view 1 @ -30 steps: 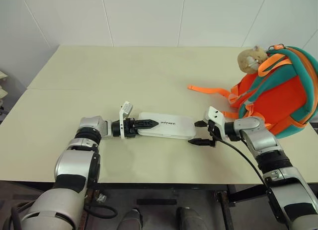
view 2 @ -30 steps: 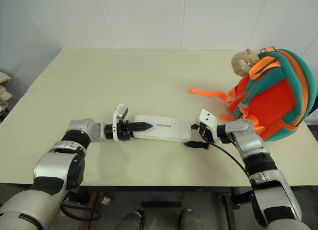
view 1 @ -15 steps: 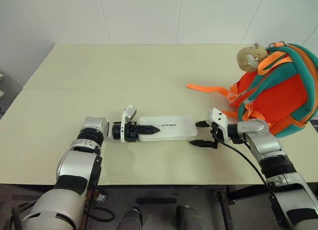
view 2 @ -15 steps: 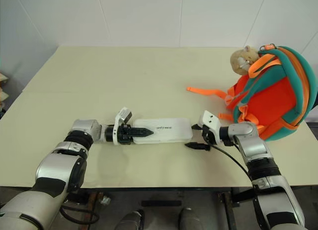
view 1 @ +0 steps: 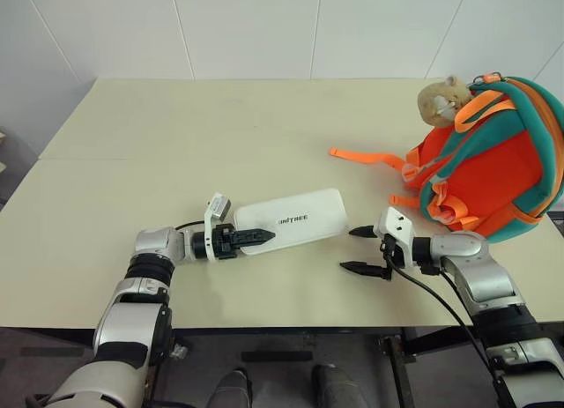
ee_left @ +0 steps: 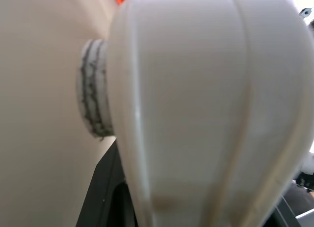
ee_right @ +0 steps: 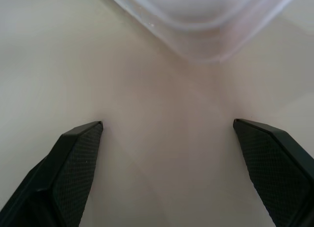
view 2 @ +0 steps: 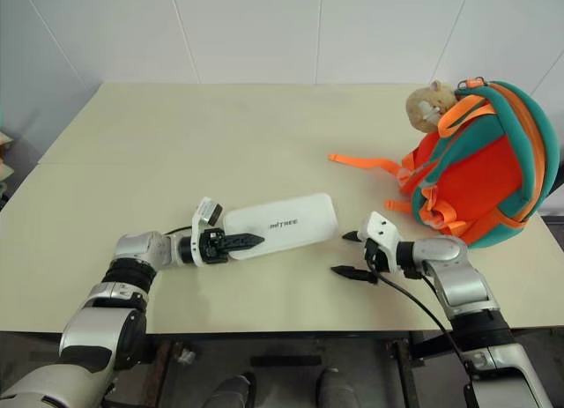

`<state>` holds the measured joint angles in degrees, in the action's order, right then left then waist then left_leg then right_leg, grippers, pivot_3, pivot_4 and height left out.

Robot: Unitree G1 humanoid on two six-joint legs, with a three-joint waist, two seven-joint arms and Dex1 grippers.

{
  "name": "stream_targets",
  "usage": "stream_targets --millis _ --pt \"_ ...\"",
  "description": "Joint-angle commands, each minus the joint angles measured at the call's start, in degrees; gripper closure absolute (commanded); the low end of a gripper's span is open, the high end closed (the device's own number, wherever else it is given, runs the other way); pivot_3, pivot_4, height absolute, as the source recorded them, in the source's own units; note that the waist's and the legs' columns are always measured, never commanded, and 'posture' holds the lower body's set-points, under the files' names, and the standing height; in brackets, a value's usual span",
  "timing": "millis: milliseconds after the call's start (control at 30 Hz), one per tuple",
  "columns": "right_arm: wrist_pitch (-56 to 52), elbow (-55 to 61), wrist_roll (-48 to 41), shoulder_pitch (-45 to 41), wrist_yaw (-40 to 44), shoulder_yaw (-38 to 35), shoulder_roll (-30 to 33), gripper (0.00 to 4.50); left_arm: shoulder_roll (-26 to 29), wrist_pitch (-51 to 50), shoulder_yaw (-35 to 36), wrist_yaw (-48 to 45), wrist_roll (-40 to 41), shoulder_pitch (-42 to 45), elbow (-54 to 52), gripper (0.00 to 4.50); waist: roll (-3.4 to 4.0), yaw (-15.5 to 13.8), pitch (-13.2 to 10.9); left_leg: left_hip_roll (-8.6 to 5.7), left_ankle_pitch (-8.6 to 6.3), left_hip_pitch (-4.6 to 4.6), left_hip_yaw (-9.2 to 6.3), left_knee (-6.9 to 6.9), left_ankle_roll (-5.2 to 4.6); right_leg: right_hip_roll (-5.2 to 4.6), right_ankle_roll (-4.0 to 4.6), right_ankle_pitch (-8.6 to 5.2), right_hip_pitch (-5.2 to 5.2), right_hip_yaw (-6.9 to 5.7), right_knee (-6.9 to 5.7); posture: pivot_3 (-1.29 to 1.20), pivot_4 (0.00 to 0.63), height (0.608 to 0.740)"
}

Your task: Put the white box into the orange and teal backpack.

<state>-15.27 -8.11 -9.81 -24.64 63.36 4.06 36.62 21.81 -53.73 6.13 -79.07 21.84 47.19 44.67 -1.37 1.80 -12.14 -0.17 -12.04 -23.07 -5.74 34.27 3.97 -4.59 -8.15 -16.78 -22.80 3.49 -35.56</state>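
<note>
table (view 1: 132, 161), white box (view 1: 295, 221) in left hand (view 1: 251, 238)

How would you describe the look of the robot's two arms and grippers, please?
Both arms are silver-grey metal segments with black joint bands. Each wrist carries a small white camera block. The left gripper and right gripper each have two black tapered fingers with a textured surface. A black cable runs along the right forearm.

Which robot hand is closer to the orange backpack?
The right. The right gripper hangs open over the table just left of the orange and teal backpack; the left gripper is farther away, clamped on the white box.
</note>
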Motion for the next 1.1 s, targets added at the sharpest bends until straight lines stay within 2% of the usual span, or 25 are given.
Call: stream_targets --millis 33,167,333,467,667,767,1000,1100 --pt "-3.1 6.6 -2.4 2.4 -4.3 -4.0 0.4 0.0 1.5 3.6 2.9 1.7 3.1 -2.4 -7.6 3.16 0.0 0.0 0.0 0.0 0.0 0.0 0.0 0.0 0.0 0.0 0.01 -0.01 0.0 0.0 0.0 0.0 0.15 0.74" --pt "-7.4 12.0 -3.8 4.8 -11.0 -8.2 -0.3 0.0 2.8 9.0 2.8 3.2 2.8 -4.9 -13.2 3.16 0.0 -0.2 0.0 0.0 0.01 -0.01 -0.01 0.03 0.01 -0.01 0.09 0.03 0.0 0.01 0.0 0.0 0.15 0.74" --pt "-15.3 16.9 -3.5 2.1 -31.7 -20.6 -5.1 0.0 6.1 11.9 5.0 5.5 4.3 -6.4 -20.2 3.16 0.0 -0.2 0.0 0.02 0.03 -0.02 -0.03 0.03 0.04 -0.01 0.17 0.08 -0.01 0.0 0.0 0.0 0.15 0.74" --pt "-20.6 17.5 -0.7 -1.3 -42.2 -23.6 -5.6 0.0 7.8 12.4 3.5 5.9 4.5 -8.2 -22.9 3.16 0.01 -0.2 0.0 0.02 0.04 0.02 -0.02 -0.01 0.03 -0.01 0.24 0.08 -0.01 0.0 0.04 0.0 0.15 0.74" --pt "-31.6 22.8 -2.3 -4.7 -46.7 -24.6 -4.0 0.0 9.1 10.0 2.3 5.3 6.0 -10.2 -25.9 3.16 0.02 -0.2 0.0 0.03 0.03 -0.05 -0.04 -0.14 0.01 -0.01 0.3 0.04 -0.07 -0.02 0.07 0.0 0.15 0.74" --pt "-39.0 27.2 -5.8 -6.4 -45.6 -25.1 -3.2 0.0 10.0 8.0 1.8 4.7 7.2 -10.8 -27.0 3.16 0.02 -0.2 0.0 0.03 0.03 -0.13 -0.03 -0.15 0.01 -0.01 0.3 0.04 -0.19 -0.01 0.03 0.0 0.15 0.74" --pt "-51.1 39.2 -15.1 -3.2 -41.2 -29.1 0.2 0.0 12.3 5.5 0.6 3.8 8.6 -12.1 -28.1 3.16 0.02 -0.2 0.0 0.05 0.01 -0.13 -0.03 -0.21 -0.02 -0.01 0.35 -0.01 -0.21 -0.02 0.03 0.0 0.15 0.74" --pt "-52.1 40.2 -14.9 -2.1 -42.7 -31.0 1.1 0.0 12.0 5.8 0.5 4.2 8.9 -11.6 -27.1 3.16 0.02 -0.2 0.0 0.05 0.01 -0.13 -0.02 -0.2 -0.02 -0.01 0.36 -0.01 -0.21 -0.02 0.03 0.0 0.15 0.74"
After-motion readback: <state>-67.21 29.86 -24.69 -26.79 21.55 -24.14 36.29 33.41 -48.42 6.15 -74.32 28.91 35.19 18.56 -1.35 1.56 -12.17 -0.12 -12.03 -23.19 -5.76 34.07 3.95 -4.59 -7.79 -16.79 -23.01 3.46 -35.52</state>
